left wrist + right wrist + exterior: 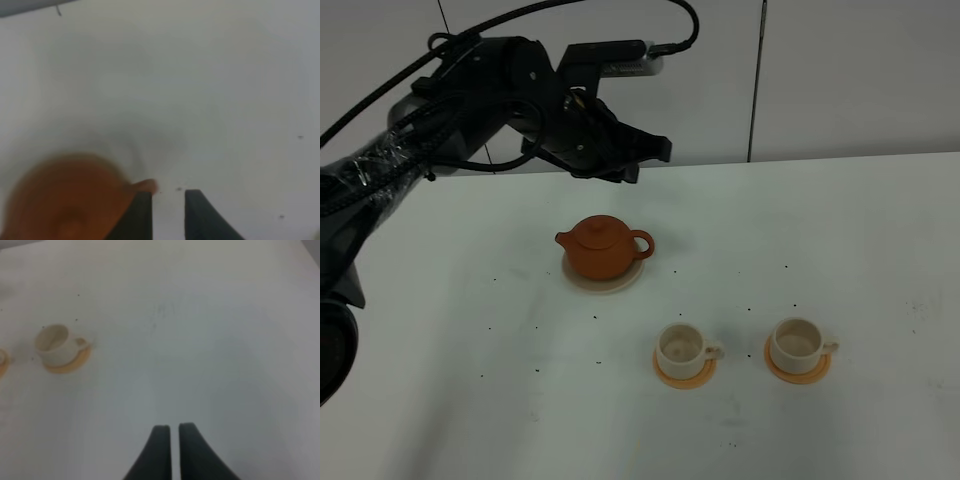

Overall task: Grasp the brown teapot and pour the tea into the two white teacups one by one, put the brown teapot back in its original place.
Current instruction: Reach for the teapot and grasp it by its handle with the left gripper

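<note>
The brown teapot (603, 246) stands upright on the round cream coaster (588, 283), spout to the left, loop handle to the right. It shows blurred in the left wrist view (65, 200). Two white teacups (680, 344) (796, 340) sit on orange saucers nearer the front. My left gripper (645, 155) hangs in the air behind and above the teapot, empty, its fingers a little apart (168, 192). My right gripper (174, 426) is shut and empty over bare table; one cup (52, 340) lies well away from it. The right arm is out of the high view.
The white table (840, 250) bears small dark specks. A pale wall with a vertical seam (755, 80) stands behind it. The left arm and its cables (440, 110) reach in from the upper left.
</note>
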Robot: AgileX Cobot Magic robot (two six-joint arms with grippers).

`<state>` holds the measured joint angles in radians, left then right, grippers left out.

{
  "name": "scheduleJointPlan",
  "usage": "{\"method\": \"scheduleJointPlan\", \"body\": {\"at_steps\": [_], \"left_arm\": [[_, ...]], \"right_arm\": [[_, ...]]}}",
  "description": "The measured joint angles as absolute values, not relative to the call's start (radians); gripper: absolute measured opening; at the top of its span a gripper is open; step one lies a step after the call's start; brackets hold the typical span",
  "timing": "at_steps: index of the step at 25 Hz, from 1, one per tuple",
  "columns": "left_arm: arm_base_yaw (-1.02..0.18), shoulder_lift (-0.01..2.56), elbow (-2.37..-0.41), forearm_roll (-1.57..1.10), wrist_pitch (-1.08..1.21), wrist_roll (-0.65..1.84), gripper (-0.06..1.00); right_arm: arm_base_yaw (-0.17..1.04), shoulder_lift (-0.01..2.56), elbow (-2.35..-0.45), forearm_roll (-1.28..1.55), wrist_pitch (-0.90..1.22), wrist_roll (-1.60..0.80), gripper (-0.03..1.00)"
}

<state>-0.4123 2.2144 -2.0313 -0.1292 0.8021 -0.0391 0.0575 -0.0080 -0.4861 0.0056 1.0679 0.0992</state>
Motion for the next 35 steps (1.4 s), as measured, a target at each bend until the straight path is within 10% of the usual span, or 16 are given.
{"method": "scheduleJointPlan", "body": {"at_steps": [35], "left_arm": [[-0.451, 2.202, -2.038, -0.12, 0.504, -1.327, 0.23]], "right_arm": [[0.058, -0.008, -0.486, 0.006, 1.068, 0.099, 0.03]]}}
